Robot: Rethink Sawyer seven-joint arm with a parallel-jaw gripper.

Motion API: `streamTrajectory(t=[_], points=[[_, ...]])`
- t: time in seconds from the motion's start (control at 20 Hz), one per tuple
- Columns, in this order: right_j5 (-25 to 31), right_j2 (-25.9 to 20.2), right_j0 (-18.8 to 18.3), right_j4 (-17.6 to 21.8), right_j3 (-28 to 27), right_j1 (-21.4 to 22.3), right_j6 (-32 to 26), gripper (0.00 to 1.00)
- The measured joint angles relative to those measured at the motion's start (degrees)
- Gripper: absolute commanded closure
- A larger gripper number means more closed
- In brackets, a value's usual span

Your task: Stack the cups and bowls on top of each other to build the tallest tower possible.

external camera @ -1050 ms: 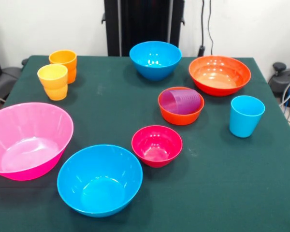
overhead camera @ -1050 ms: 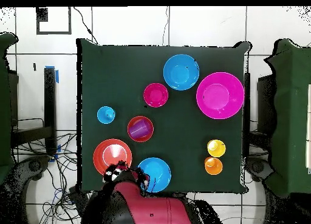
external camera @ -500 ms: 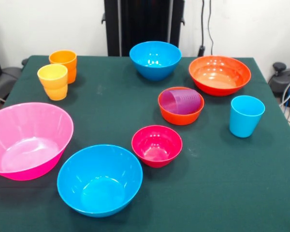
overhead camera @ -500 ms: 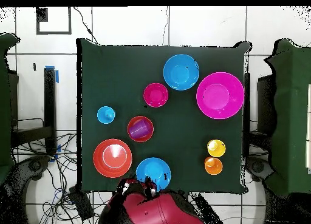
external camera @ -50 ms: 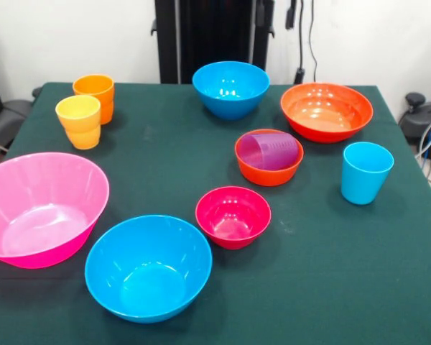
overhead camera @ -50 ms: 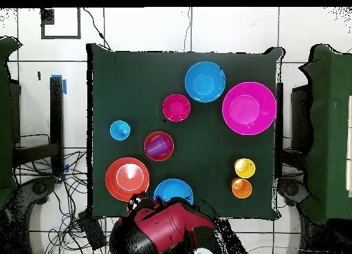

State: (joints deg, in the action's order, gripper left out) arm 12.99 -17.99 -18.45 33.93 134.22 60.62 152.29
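The table (external camera @ -50 ms: 330,287), covered in dark green cloth, carries every piece; its near corners are cut off by the front view's lower edge. The red arm (overhead camera @ -50 ms: 165,230) shows only in the overhead view, bulking at the table's edge and covering part of one blue bowl (overhead camera @ -50 ms: 173,191); the gripper is open and holding nothing. The pink bowl (external camera @ -50 ms: 39,208), the largest, sits at the left edge of the front view, its rim slightly cropped; just beside it stands the near blue bowl (external camera @ -50 ms: 148,267); the wide orange-red bowl (external camera @ -50 ms: 326,111) stands beside the far blue bowl (external camera @ -50 ms: 230,88). The small orange-red bowl (external camera @ -50 ms: 269,158) holds the purple cup (external camera @ -50 ms: 273,151), tilted on its side, its base hidden by the bowl wall; the small magenta bowl (external camera @ -50 ms: 233,216) stands near it, apart and unstacked. The light blue cup (external camera @ -50 ms: 365,172) stands upright alone; the yellow-orange cup (external camera @ -50 ms: 79,121) partly hides the orange cup (external camera @ -50 ms: 94,92) behind it.
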Motion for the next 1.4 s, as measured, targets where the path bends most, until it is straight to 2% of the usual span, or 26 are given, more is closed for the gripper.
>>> streamTrajectory(t=[0.05, 0.2, 0.25, 0.35, 0.5, 0.75, 0.95, 1.4], points=[[-2.32, 2.66, 2.01, 0.13, -1.68, -2.83, 0.63, 0.0], [-6.15, 6.43, 4.93, 0.11, -4.0, -6.81, 0.73, 0.0], [-9.64, 9.56, 7.35, 0.07, -5.91, -10.23, 0.73, 0.0], [-13.34, 12.58, 9.59, -0.18, -7.66, -13.75, 0.73, 0.0], [-17.54, 15.91, 11.63, -0.82, -9.53, -18.01, 0.73, 0.0], [-21.38, 20.23, 12.8, -2.35, -11.94, -23.75, 0.73, 0.0], [-21.59, 23.39, 13.37, -3.87, -13.97, -26.82, 0.73, 0.0], [-21.56, 26.93, 14.18, -4.65, -16.78, -28.49, 0.73, 0.0]])
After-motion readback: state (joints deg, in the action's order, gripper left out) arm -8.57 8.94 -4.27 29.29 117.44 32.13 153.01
